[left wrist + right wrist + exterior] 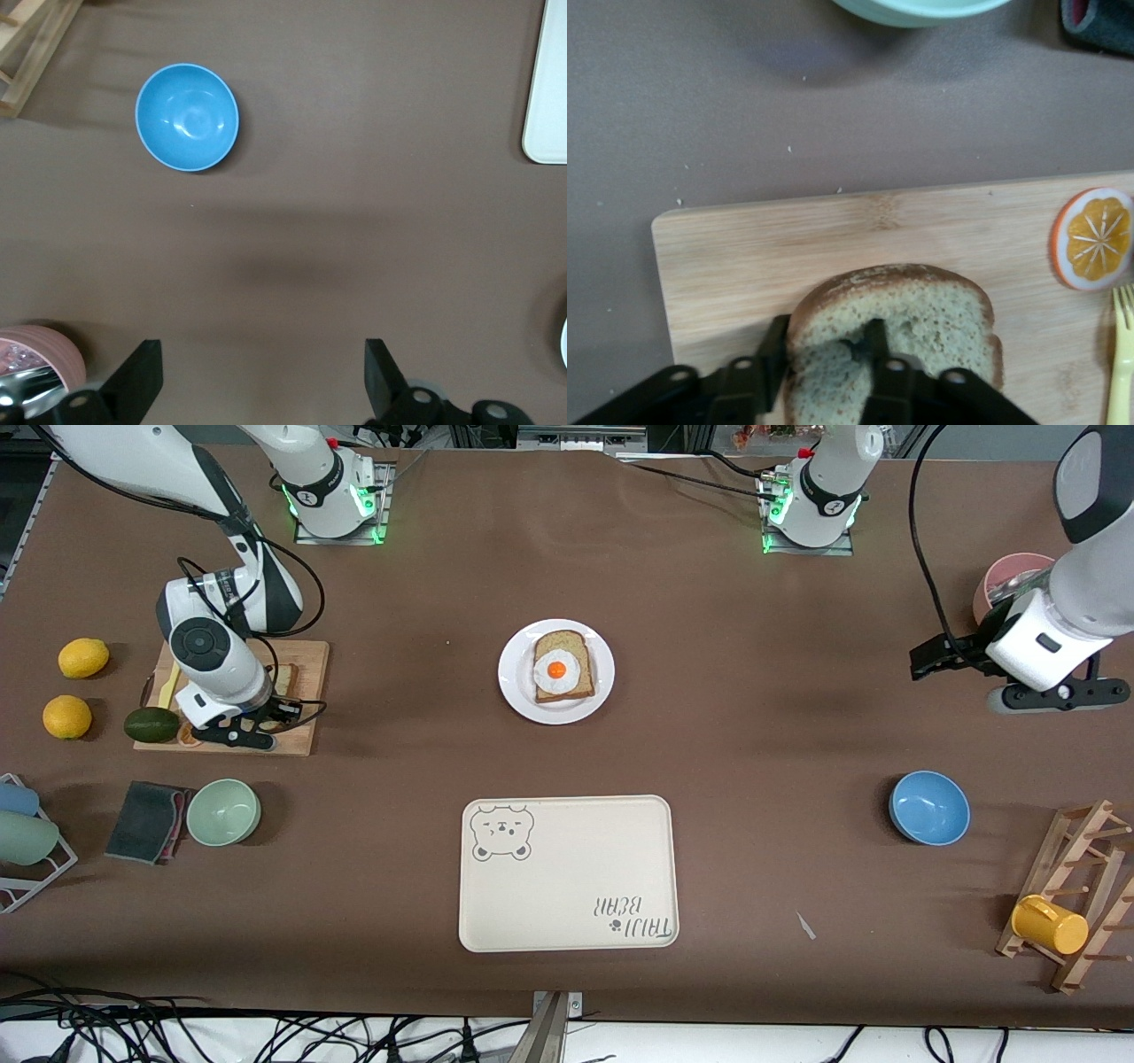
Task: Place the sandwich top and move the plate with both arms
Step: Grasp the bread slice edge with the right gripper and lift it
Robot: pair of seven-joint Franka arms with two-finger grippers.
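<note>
The sandwich top [921,310], a speckled tan slice with a brown crust, lies on a wooden cutting board [744,257] toward the right arm's end of the table. My right gripper [827,341] is closing on it, one finger at the crust edge and one pressed into its face. In the front view the right gripper [279,710] is low over the board [306,691], with the slice [285,680] partly hidden under it. The white plate [514,682] sits mid-table with an egg-topped bread slice [561,669] on it. My left gripper [919,664] is open and empty over bare table, and so it shows in the left wrist view [263,354].
A cream bear tray [567,872] lies nearer the front camera than the plate. A blue bowl [928,807] and a pink bowl [1010,576] flank the left gripper. An avocado [151,724], two lemons [83,657] and a green bowl [223,811] surround the board. An orange slice [1092,237] lies on it.
</note>
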